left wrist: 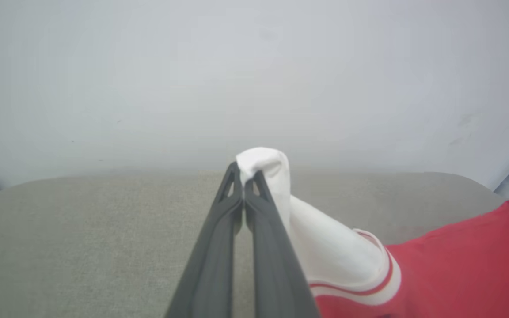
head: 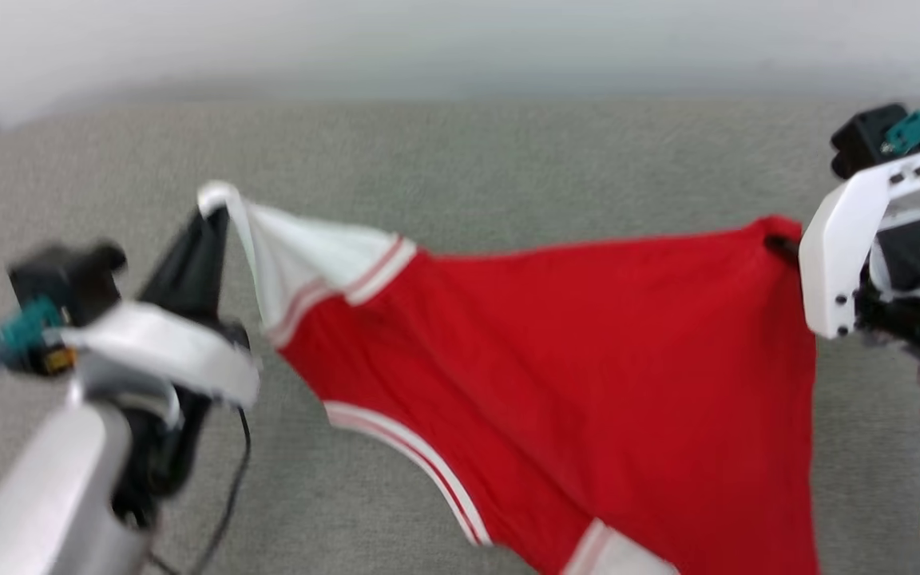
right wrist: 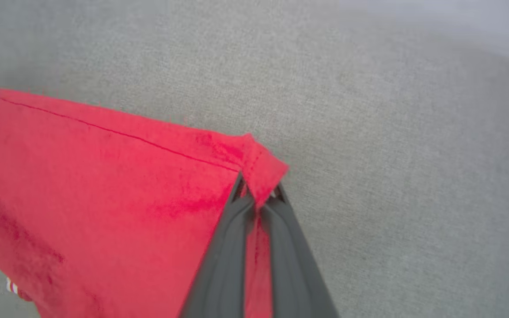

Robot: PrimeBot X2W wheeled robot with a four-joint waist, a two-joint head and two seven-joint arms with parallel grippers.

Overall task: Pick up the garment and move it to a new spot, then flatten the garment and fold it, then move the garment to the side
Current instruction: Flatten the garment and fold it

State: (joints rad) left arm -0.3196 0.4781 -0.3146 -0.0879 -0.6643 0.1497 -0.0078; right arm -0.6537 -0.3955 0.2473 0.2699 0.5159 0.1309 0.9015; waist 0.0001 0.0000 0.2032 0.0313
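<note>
The garment (head: 556, 375), red with white sleeves and red-and-white striped trim, hangs stretched in the air between my two arms over the grey cloth surface (head: 460, 160). My left gripper (head: 216, 209) is shut on the tip of a white sleeve (left wrist: 263, 163) at the upper left. In the left wrist view my left gripper (left wrist: 243, 176) pinches that sleeve, with red cloth (left wrist: 457, 265) trailing to the right. My right gripper (head: 779, 243) is shut on a red hem corner (right wrist: 259, 168) at the right. The lettering is hidden.
The grey cloth surface (right wrist: 391, 132) spreads under and around the garment. A pale wall (left wrist: 254, 66) rises behind its far edge. A dark cable (head: 232, 479) hangs from my left arm.
</note>
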